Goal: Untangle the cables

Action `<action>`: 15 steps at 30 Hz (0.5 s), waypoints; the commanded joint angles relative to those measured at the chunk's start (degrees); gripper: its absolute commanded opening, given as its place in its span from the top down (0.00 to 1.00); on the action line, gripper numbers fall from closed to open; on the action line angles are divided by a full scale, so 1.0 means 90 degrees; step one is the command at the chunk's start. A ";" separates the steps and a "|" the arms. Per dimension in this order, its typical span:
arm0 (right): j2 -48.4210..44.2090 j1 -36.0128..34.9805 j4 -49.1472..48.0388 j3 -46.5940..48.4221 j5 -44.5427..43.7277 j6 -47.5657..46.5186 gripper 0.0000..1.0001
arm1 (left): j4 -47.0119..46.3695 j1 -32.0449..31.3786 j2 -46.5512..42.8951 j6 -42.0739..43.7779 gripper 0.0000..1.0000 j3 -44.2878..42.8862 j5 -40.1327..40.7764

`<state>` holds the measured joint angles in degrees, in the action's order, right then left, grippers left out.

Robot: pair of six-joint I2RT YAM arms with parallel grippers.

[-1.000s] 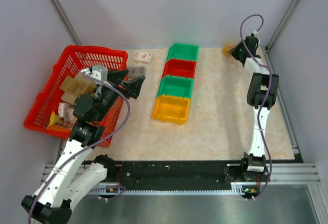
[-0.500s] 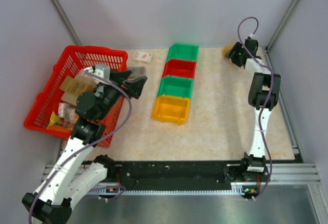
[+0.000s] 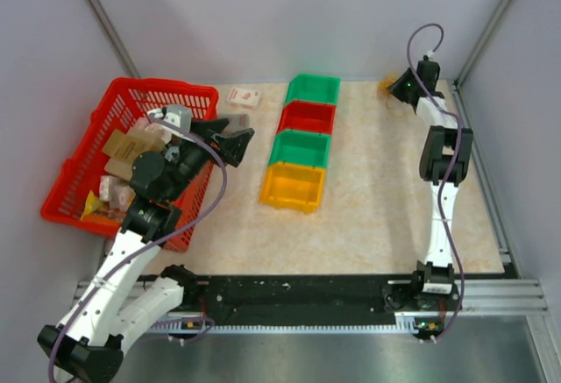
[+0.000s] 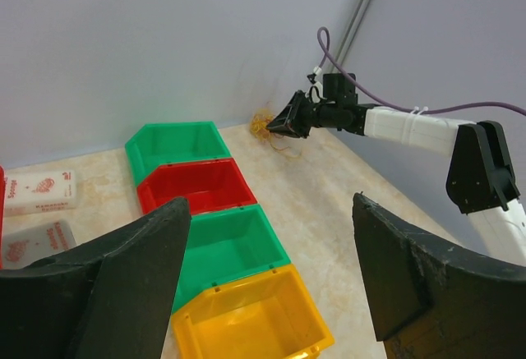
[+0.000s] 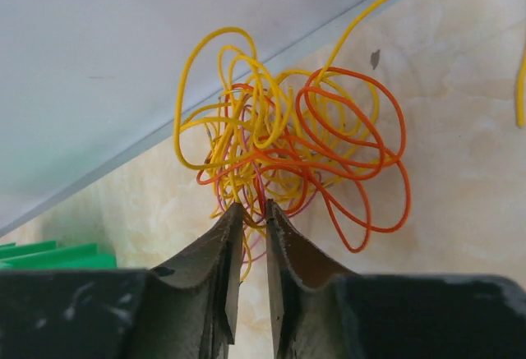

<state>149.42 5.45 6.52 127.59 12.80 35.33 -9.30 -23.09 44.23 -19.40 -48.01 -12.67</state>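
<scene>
The cables are a tangle of thin yellow, orange and red strands lying on the table against the back wall. They also show as a small yellow clump in the far right corner in the top view and in the left wrist view. My right gripper is at the tangle's near edge, its jaws almost together with a few strands pinched between them; it also shows in the top view. My left gripper is open and empty, held in the air beside the red basket, aimed at the bins.
A row of small bins runs down the middle: green, red, green, yellow. The red basket holds several packets. A white packet lies near the back wall. The frame post stands just right of the tangle.
My right gripper has pushed further into the far right corner and onto the tangle. My left gripper has shifted slightly forward and to the right.
</scene>
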 commanded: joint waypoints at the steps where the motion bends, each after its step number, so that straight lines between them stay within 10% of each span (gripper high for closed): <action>1: -0.0205 -0.0108 -0.0013 0.0140 0.0121 -0.0019 0.94 | 0.0076 -0.0022 0.0193 -0.0013 0.18 -0.0447 -0.0233; 5: -0.1209 -0.0157 0.0144 -0.0969 -0.0015 -0.0069 1.00 | 0.0154 -0.0022 0.0271 -0.0042 0.18 -0.0486 -0.0233; 15: -0.6665 -0.0274 -0.1047 -0.7657 -0.0172 0.0859 1.00 | 0.0086 -0.0032 0.0486 -0.0276 0.24 -0.0545 -0.0711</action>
<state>109.34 3.73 3.95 72.53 11.68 38.81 -6.39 -23.09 47.90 -20.43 -50.59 -16.08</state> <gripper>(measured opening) 0.006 0.780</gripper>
